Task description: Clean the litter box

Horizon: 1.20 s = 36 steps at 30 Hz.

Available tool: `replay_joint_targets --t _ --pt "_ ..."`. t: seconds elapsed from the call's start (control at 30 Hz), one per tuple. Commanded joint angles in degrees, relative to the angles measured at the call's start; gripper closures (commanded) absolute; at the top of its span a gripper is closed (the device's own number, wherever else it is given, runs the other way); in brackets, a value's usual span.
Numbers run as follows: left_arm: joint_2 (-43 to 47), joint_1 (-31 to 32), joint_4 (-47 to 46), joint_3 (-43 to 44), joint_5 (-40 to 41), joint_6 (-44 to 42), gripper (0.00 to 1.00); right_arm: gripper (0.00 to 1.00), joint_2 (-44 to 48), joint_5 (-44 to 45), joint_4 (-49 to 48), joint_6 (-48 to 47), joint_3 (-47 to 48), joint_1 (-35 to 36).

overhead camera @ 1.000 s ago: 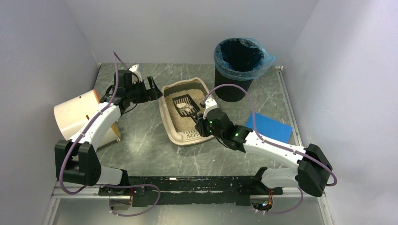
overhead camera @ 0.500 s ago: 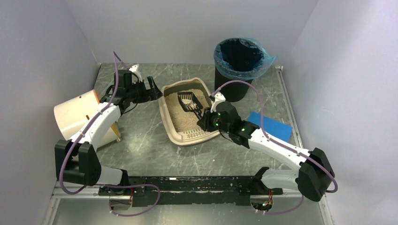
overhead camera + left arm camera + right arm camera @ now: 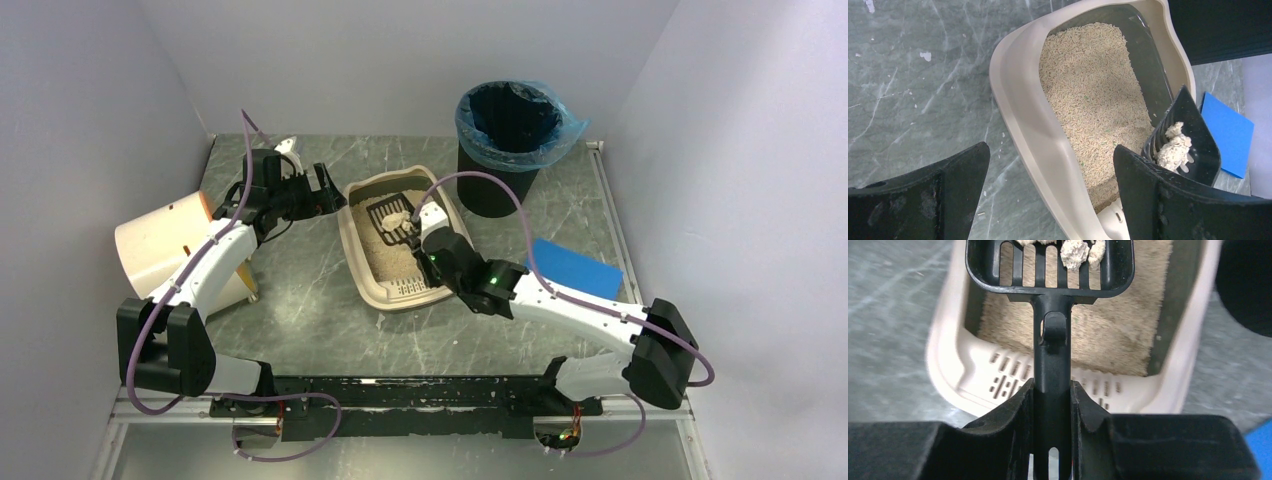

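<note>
Table (image 3: 300,310): grey marbled top, both my arms reaching in from the near edge.

Cream drum (image 3: 160,245): tipped over at the L wall, beside my L arm.

Black bin (image 3: 500,190) w/ blue liner (image 3: 565,130): upright at far R, just beyond the box's far-R corner.

Litter box (image 3: 350,245): mid-table btwn my two arms. Slotted lip end (image 3: 998,380) faces my bases, rounded end faces the back wall. Tan litter covers the floor. L wrist view shows a dark bare strip of inner wall along the far side.

Blue flat sheet (image 3: 575,268): lies on the table R of the box, partly under my R forearm in the top view.

Scoop (image 3: 1050,340): black, slotted head. Head sits over the far half of the box, handle running back toward the lip end. L wrist view shows it tilted, above the R rim.

R gripper (image 3: 1051,395): clamped tight on the scoop handle, one finger each side, above the lip end of the box.

L gripper (image 3: 1050,150): jaws spread wide, nothing btwn them. Hangs just beside the box's far-L corner. It doesn't touch the rim.

Clumps (image 3: 1074,252): a few whitish lumps resting in the scoop head, on the slots.
</note>
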<state>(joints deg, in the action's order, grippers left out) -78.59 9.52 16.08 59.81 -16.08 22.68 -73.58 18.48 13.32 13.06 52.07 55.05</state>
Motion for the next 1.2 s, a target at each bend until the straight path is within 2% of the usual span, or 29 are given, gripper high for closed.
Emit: replay_joint_targets --t 0.0,0.3,0.4,0.53,0.63,0.7,0.87,0.97,1.1,1.17 --pt "0.2 -0.5 -1.5 -0.3 0.3 -0.9 0.02 1.0 0.2 15.2 2.0 -7.9 0.8 2.6" --pt "0.4 -0.5 -1.9 -0.7 0.1 -0.8 0.02 1.0 -0.9 28.9 2.5 -21.3 1.0 7.8" --pt "0.7 -0.5 -2.0 -0.7 0.1 -0.9 0.02 1.0 -2.3 31.4 4.1 -22.0 1.1 8.2" --pt "0.7 -0.5 -2.4 -1.3 -0.3 -0.7 0.02 1.0 0.0 22.5 2.2 -18.3 0.0 7.6" --pt "0.7 -0.5 -2.2 -1.1 -0.2 -0.9 0.02 1.0 2.7 9.4 0.9 -11.6 -0.5 3.1" --pt "0.9 -0.5 -2.3 -1.2 -0.2 -0.9 0.02 1.0 2.8 4.8 0.2 -9.6 -0.6 0.7" --pt "0.9 -0.5 -2.3 -1.3 -0.3 -0.9 0.02 1.0 -1.9 19.3 5.0 -14.0 1.8 4.3" --pt "1.1 -0.5 -2.4 -1.4 -0.3 -0.9 0.02 1.0 1.9 10.4 0.3 -13.9 -0.5 0.9" --pt "1.2 -0.5 -2.1 -1.2 0.2 -1.1 0.02 1.0 1.1 12.8 2.9 -11.8 -0.2 0.4" --pt "1.2 -0.5 -2.3 -1.4 0.2 -1.1 0.02 1.0 2.6 8.9 0.6 -12.4 -1.7 -0.5"
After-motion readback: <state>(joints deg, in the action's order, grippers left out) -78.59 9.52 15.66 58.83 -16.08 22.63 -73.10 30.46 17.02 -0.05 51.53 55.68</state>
